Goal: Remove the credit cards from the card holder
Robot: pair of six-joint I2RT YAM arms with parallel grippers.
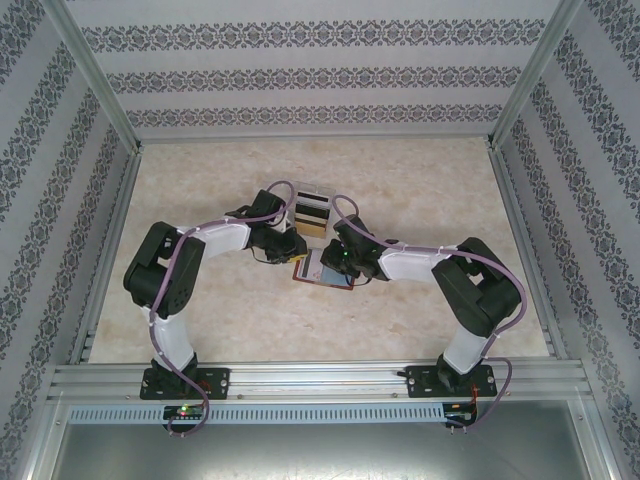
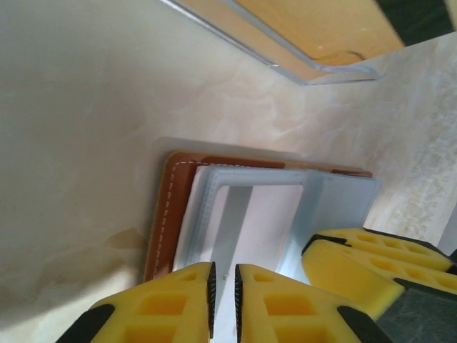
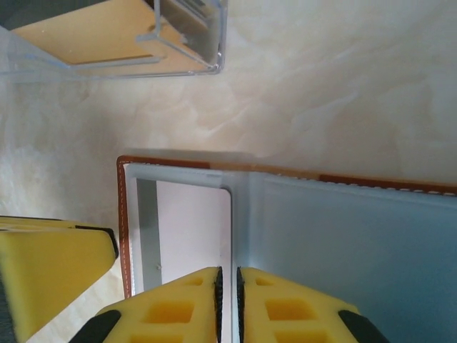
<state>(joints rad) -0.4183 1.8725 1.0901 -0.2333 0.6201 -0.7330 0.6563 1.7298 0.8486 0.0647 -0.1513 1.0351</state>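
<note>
Open card holder (image 1: 322,271) lay mid-table (image 1: 200,190), just beside a clear box (image 1: 308,205). The left gripper (image 2: 225,293) and right gripper (image 3: 228,300) were each pressed nearly together, over its plastic sleeves.

Holder (image 1: 324,272) lies open at the centre of the table (image 1: 200,190), with the box (image 1: 310,208) just behind it. Left gripper (image 1: 291,251) sits over its left part, right gripper (image 1: 337,263) over its right, fingers near each other.

L arm (image 1: 175,338) & R arm (image 1: 462,350): white links, black joints, purple cables. L hand (image 2: 225,296), R hand (image 3: 228,300): yellow fingers, black pads.
</note>
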